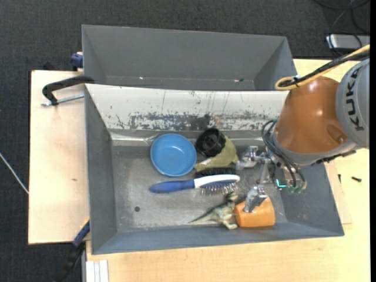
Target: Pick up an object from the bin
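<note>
Inside the bin [97,175]: we see a handful of loose things across the middle and right of the floor. The far-left strip is bare metal.
Arm [311,119]: it reaches in from the right under its orange cover, over the bin's right side.
Blue bowl [173,154]: upright, near the far wall, left of the gripper.
Brush [197,184]: blue handle and white bristles, lying flat just in front of the bowl, with the bristle end towards the gripper.
Black round piece [210,141]: sits on a tan lump [228,155] beside the bowl.
Orange block [257,217]: at the near wall, right of centre. We judge it the likeliest pick.
Toy dinosaur [218,215]: green, touching the block's left side.
Gripper [256,177]: we read it as wide, nothing between its fingers, the near finger just over the block's top edge.
Risk: the near finger may land on the block rather than beside it and push it into the wall.
Risk: closing may also catch the dinosaur or the brush bristles, giving a skewed, weak hold.
</note>
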`<state>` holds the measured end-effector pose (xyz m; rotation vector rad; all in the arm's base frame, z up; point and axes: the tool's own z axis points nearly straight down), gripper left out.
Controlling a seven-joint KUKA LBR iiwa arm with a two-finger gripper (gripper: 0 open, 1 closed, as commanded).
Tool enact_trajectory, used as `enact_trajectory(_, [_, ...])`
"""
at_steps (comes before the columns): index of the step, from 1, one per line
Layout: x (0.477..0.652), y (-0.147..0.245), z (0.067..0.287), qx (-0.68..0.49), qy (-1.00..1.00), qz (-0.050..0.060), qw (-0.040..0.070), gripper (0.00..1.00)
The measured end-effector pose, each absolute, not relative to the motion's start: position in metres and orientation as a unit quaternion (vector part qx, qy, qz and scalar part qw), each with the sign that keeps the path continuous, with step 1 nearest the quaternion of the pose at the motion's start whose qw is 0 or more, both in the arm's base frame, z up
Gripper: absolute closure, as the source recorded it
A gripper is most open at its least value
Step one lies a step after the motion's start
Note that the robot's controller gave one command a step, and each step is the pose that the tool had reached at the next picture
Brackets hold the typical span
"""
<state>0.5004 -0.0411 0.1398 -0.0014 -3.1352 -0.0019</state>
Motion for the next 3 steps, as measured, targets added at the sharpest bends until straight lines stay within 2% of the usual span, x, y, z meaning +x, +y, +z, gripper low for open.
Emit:
enact_trajectory(1, [0.544, -0.011, 0.078, -0.113, -0.994, 0.0, -0.001, 0.0])
enact_trajectory(2, [0.546, -0.012, 0.079, -0.113, -0.994, 0.0, -0.004, 1.0])
enact_trajectory(3, [0.564, -0.004, 0.228, -0.109, -0.994, -0.001, -0.006, 1.0])
